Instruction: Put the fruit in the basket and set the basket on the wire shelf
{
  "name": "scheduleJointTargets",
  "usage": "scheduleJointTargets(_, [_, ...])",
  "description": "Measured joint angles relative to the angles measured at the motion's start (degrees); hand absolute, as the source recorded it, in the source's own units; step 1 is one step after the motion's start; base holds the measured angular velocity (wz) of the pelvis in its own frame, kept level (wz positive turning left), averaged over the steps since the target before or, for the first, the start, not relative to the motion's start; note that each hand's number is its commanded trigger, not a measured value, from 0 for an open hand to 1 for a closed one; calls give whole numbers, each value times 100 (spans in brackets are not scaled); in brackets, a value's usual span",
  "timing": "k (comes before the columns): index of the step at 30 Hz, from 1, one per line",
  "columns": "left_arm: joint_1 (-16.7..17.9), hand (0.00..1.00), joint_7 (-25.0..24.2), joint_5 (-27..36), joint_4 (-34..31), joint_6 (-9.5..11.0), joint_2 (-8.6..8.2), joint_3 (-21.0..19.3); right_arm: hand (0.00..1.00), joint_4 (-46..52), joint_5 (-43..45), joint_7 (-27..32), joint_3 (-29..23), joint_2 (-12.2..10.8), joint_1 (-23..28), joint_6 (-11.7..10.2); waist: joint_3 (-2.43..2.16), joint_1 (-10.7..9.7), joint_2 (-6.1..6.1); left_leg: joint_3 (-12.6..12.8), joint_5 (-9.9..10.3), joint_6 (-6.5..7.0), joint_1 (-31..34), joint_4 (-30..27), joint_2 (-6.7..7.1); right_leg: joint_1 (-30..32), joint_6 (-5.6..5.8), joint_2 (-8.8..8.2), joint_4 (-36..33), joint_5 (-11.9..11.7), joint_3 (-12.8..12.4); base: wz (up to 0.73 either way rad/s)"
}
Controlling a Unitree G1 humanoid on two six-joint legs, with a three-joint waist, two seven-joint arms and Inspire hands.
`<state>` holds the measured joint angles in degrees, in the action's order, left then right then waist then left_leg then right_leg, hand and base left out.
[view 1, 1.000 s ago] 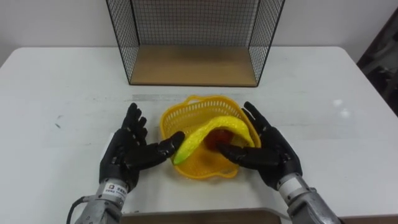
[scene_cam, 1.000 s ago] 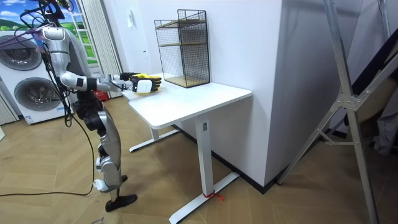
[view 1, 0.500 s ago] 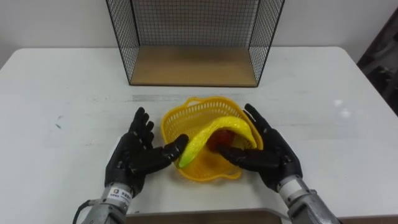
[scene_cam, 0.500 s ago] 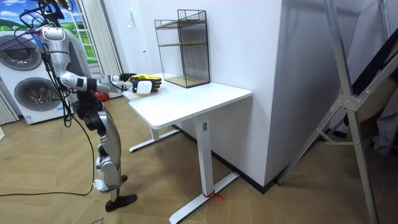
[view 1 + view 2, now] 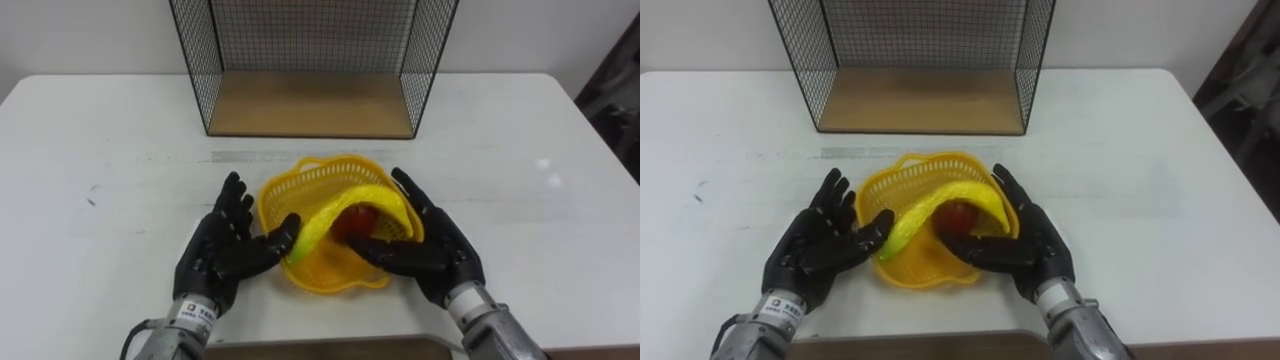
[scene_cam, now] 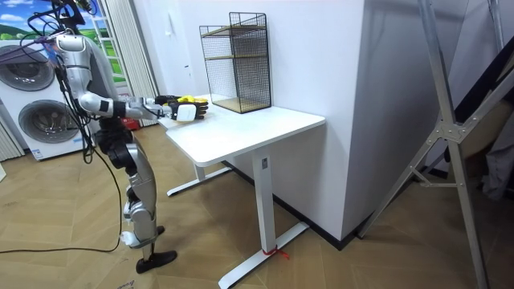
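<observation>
Banana [image 5: 335, 212] and red fruit [image 5: 358, 222] lie in the basket [image 5: 305, 185]; left hand [image 5: 220, 255] and right hand [image 5: 435, 250] flank it, fingers straight, gripping nothing; transfer to wire shelf [image 5: 310, 105] outstanding.

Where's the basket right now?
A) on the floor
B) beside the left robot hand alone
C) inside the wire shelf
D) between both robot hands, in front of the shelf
D: the yellow basket is flanked by the left robot hand and the right robot hand, short of the wire shelf.
</observation>
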<state>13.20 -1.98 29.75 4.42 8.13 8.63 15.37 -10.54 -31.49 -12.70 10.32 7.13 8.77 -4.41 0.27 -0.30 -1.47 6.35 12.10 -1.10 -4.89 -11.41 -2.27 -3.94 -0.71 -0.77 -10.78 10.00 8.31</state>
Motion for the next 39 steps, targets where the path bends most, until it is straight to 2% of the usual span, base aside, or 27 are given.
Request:
scheduleJointTargets(2, [0, 0, 0, 5, 2, 40, -7, 85, 0, 8, 7, 14, 18, 0, -9, -10, 8, 2, -2, 3, 0, 0, 3, 0, 0, 8, 0, -1, -2, 1, -13, 0])
scheduleJointTargets(5, [-22, 0, 0, 11, 0, 85, -63, 114, 0, 35, 7, 119, 131, -10, -87, -9, 50, -25, -22, 4, 0, 0, 21, -6, -1, 28, 0, 3, -2, 1, -29, 0])
scheduleJointTargets(6, [-22, 0, 1, 11, 0, 100, -123, 120, 0, 55, 8, 133, 169, -12, -95, -10, 53, -27, -25, 4, 0, 0, 22, -7, 0, 35, 1, 3, 4, 1, -34, 0])
scheduleJointTargets(9, [-100, 0, 1, 12, 2, 108, -164, 167, 0, 55, 13, 189, 228, -59, -191, -10, 62, -38, -18, 11, 0, 0, 50, -5, 1, 105, 1, 4, -8, 1, -34, -2])
scheduleJointTargets(20, [-464, 0, 1, 12, 0, 156, -164, 154, 0, 392, 38, 399, 183, -39, -322, -9, 61, -101, -10, 21, 0, 0, 51, 13, -3, 94, 1, 6, -22, 0, -46, -1])
scheduleJointTargets(34, [-467, 0, 31, 3, -86, 221, -258, 55, 0, 573, 41, 404, 177, -67, -322, -10, 62, -113, 0, 79, 0, 0, 26, 11, -10, 98, 0, 2, -83, -2, -43, 0])
scheduleJointTargets(39, [-467, 0, 57, 4, -412, 232, -288, -9, 0, 914, 40, 410, 140, -67, -316, -10, 55, -103, 16, 106, 0, 1, 10, 5, -11, 98, 0, 1, -99, -2, -71, -2])
